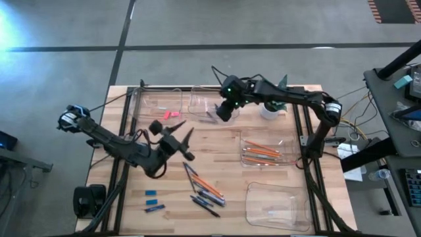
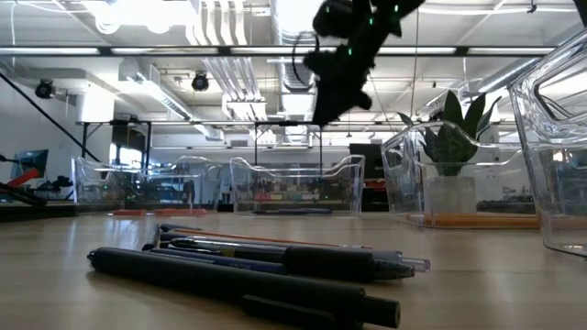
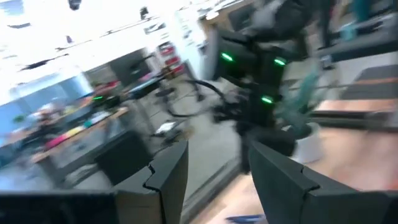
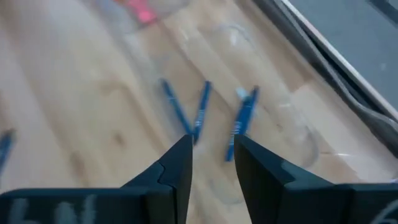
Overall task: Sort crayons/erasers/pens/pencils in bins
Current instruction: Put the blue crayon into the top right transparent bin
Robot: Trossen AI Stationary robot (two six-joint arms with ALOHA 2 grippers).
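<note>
A: Where is the right end effector (image 1: 225,112)?
B: Fingers parted, empty, above a back bin (image 1: 212,103) holding blue crayons (image 4: 202,107).
A: And the left end effector (image 1: 185,145)?
B: Spread open over the bench (image 1: 263,191), beside the pens (image 1: 205,196).

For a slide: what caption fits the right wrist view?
Right gripper, open, above crayons in a bin.

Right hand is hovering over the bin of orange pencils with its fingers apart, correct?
Not quite. The right hand hovers over the bin holding blue crayons, not the bin with the orange pencils, which sits nearer the right arm's base. Its fingers are apart, as you say. The right wrist view shows the blue sticks directly below; the high view confirms the position.
</note>
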